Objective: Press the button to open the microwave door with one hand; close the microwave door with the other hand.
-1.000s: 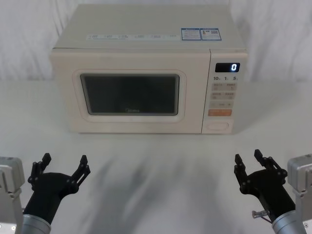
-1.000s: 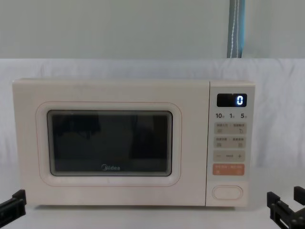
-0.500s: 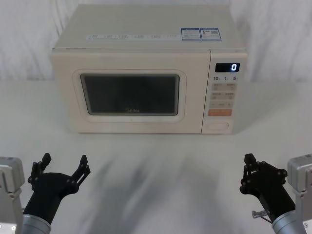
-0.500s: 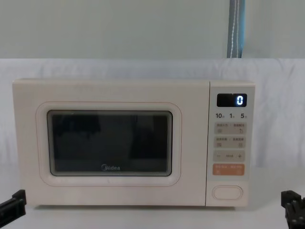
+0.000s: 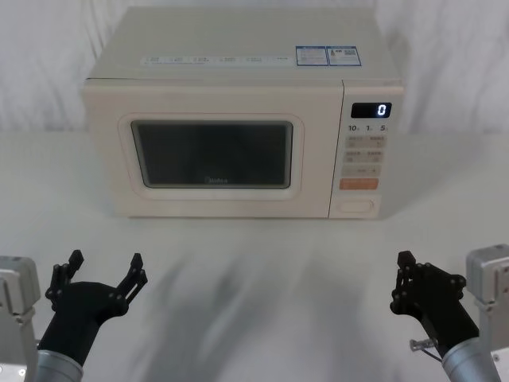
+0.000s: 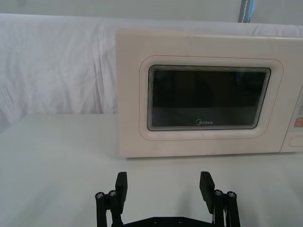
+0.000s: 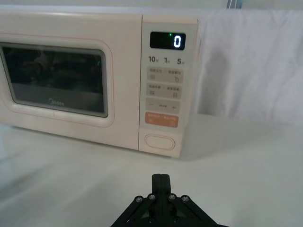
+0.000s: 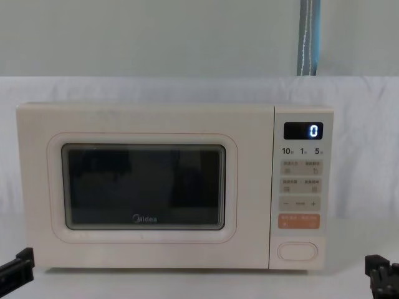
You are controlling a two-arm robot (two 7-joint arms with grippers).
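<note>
Head view: my right gripper (image 5: 406, 259), black and low at the right over the white cloth-covered table (image 5: 262, 278), now has its fingers pressed together, where a second ago they stood spread; I judge this a readying of one blunt tip for pushing the button. My left gripper (image 5: 103, 263) waits low at the left, fingers spread, unchanged. The cream microwave (image 5: 238, 119) stands well apart from both, its large cream door with a dark rounded window (image 5: 213, 155) shut flush, and the wide oval cream button (image 5: 357, 205) sits at the foot of the control panel, below the orange rectangular key (image 5: 359, 184). Left wrist view: my spread fingertips (image 6: 122, 181) frame bare table, with the microwave door (image 6: 208, 97) shut beyond. Right wrist view: the closed tips (image 7: 161, 178) point towards the button (image 7: 159, 141), lying a little to one side of its line, with open table between; the display (image 7: 167, 40) reads 0. Chest view: the door (image 8: 143, 187) remains closed, so the cavity's contents cannot be told through the dark window; the button (image 8: 297, 250) is untouched, and opening is not yet begun.
</note>
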